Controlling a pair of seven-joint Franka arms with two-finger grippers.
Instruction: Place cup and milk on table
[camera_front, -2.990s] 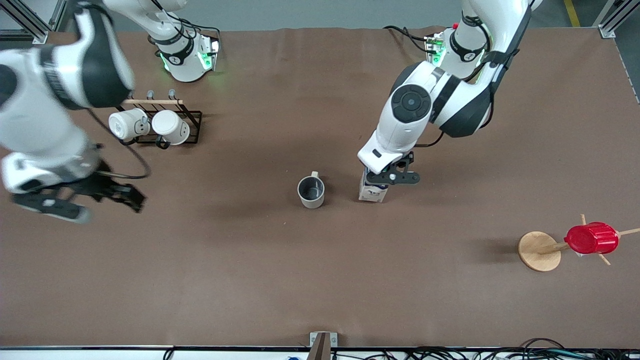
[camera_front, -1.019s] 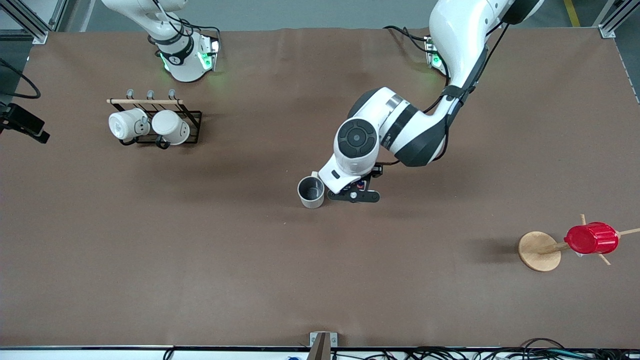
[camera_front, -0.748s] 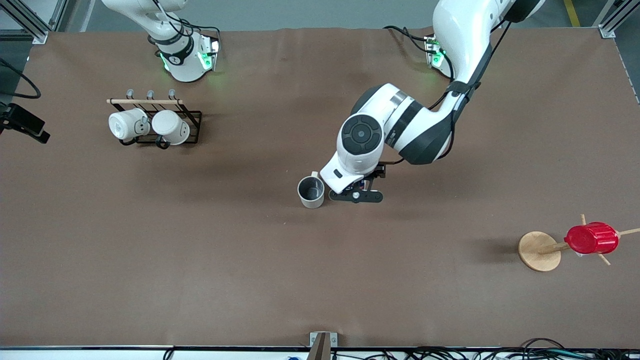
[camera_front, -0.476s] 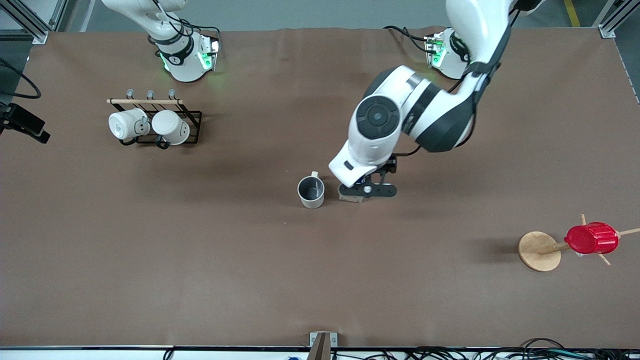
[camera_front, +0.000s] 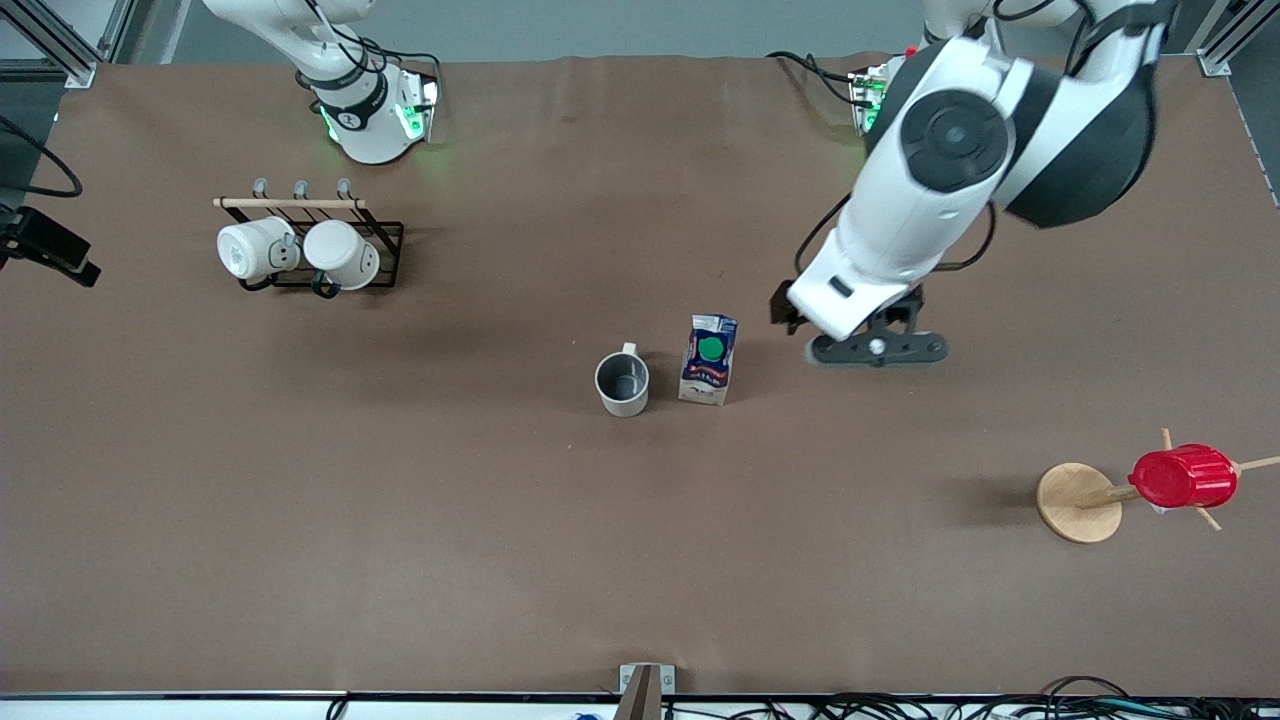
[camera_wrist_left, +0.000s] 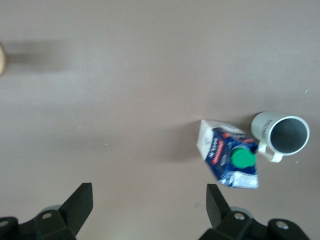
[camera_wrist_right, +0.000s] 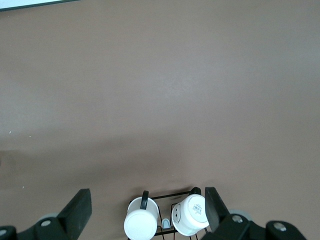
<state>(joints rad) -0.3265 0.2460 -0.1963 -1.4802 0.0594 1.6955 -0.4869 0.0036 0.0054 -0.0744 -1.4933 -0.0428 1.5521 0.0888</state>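
The surface (camera_front: 500, 560) carries four cups in all: one cream mug (camera_front: 622, 384), two white mugs (camera_front: 250, 250) (camera_front: 342, 254) on one black wire rack (camera_front: 385, 240), and one red cup (camera_front: 1183, 476) on one wooden stand (camera_front: 1075, 502). There is one milk carton (camera_front: 708, 359). Two robot arms (camera_front: 930, 190) (camera_front: 340, 80) show.

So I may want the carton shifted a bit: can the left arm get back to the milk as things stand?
Probably yes. The left hand hangs open over bare table beside the milk. Only the cup stands close, on the carton's side toward the right arm's end.
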